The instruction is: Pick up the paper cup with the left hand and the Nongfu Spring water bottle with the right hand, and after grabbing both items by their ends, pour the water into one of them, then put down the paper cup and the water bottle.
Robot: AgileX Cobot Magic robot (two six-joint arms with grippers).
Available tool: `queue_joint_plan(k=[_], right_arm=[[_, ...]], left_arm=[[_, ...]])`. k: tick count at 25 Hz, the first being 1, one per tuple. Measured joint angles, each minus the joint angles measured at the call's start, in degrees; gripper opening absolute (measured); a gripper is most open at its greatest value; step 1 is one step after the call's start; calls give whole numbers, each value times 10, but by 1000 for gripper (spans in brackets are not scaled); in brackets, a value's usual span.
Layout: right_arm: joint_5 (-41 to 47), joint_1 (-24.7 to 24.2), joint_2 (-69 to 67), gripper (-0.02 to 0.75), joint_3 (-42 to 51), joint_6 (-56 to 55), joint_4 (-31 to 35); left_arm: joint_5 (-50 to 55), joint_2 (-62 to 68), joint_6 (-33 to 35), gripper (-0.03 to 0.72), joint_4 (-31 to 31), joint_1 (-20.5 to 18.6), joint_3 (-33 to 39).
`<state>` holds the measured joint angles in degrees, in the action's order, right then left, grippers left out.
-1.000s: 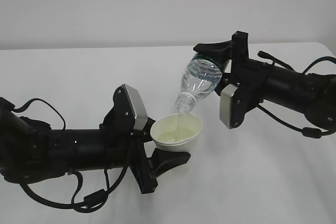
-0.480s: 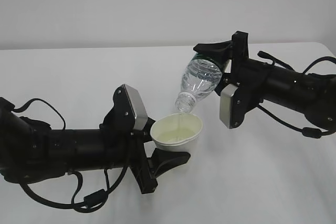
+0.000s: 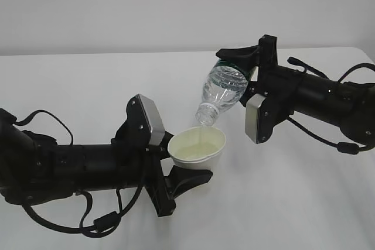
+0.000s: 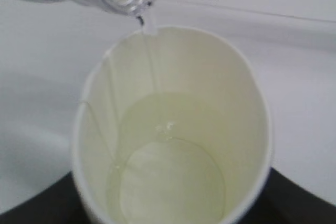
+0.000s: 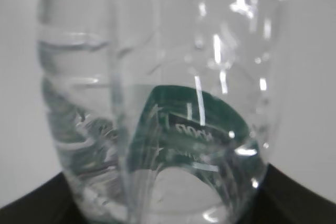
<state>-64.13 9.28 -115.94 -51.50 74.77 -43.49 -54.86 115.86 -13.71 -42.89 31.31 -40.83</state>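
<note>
We see the left hand point(image 3: 186, 165) clasping the paper cup point(image 3: 197, 146) above the table point(image 3: 88, 86); the right hand point(image 3: 237, 69) grips the tilted Nongfu Spring water bottle point(image 3: 221, 93), seemingly trickling water point(image 4: 168, 182) in.

Close up w/ my right tool's cam, the Nongfu Spring water bottle point(image 5: 157, 98) fills nearly the whole frame, clear ribbed plastic w/ glints, dark green label w/ white marks seen thru it, black tool parts at both bottom corners, pale blurred bkgd behind.
</note>
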Motion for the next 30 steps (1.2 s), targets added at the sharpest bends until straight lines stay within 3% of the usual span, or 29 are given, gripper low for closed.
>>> queue_joint_plan(k=[30], right_arm=[[-1,0,0,466,0,8,0]], left_arm=[[0,0,0,438,0,0,0]])
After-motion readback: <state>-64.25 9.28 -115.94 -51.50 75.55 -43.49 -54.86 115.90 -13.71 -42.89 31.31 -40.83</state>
